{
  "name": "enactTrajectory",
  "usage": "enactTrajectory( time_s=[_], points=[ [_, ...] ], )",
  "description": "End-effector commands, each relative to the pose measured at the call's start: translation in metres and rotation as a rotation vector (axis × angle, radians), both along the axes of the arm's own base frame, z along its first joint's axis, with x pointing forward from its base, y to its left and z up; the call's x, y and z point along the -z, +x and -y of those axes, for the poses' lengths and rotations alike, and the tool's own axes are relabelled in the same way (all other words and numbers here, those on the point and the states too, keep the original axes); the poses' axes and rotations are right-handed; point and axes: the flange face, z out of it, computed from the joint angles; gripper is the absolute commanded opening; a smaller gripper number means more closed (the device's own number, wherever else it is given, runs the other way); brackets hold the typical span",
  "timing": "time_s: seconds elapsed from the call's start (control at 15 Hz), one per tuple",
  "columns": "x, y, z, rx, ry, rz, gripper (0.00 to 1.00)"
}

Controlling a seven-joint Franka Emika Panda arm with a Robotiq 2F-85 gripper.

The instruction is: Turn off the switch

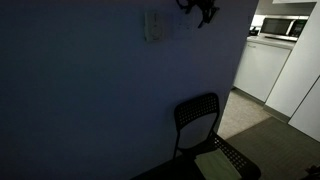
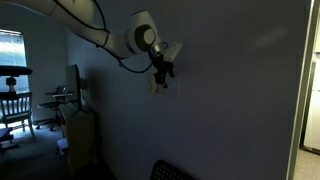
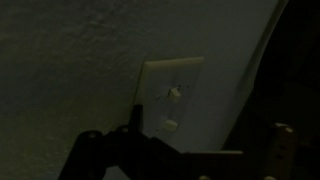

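— Where do we find the switch (image 1: 155,27)?

— We find it high on the dark wall (image 1: 80,90), well above the black chair (image 1: 198,122). At the right of that view, a lit room with white cabinets (image 1: 262,68) opens. In the wrist view the switch (image 3: 172,100) is a pale upright plate with two small raised parts, one above the other.

— And the gripper (image 1: 203,10)?

— In an exterior view it hangs close to the wall, beside the plate and a little higher. In an exterior view the gripper (image 2: 163,70) covers part of the switch (image 2: 176,86), at the end of the white arm (image 2: 95,25).

— Can we say how the fingers stand?

— Yes. In the wrist view the gripper (image 3: 208,125) has them spread wide. One finger (image 3: 136,118) lies over the left edge of the plate; the other one is far at the right, before a dark area.

— Does it touch the switch?

— We cannot tell; the room is too dark for that.
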Motion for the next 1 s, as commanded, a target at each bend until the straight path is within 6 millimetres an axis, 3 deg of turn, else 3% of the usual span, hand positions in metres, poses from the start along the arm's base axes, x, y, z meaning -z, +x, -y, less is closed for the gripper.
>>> enactTrajectory(
  time_s=[0.0, 0.27, 0.67, 0.8, 0.93],
  points=[
    [0.020, 0.016, 0.008, 0.006, 0.015, -0.065, 1.00],
    [0.021, 0.008, -0.004, -0.002, 0.018, -0.082, 1.00],
    [0.071, 0.012, -0.005, 0.003, 0.028, -0.200, 1.00],
    [0.079, 0.016, 0.000, 0.017, 0.031, -0.205, 1.00],
    [0.074, 0.015, 0.001, 0.021, 0.038, -0.203, 1.00]
  ],
)
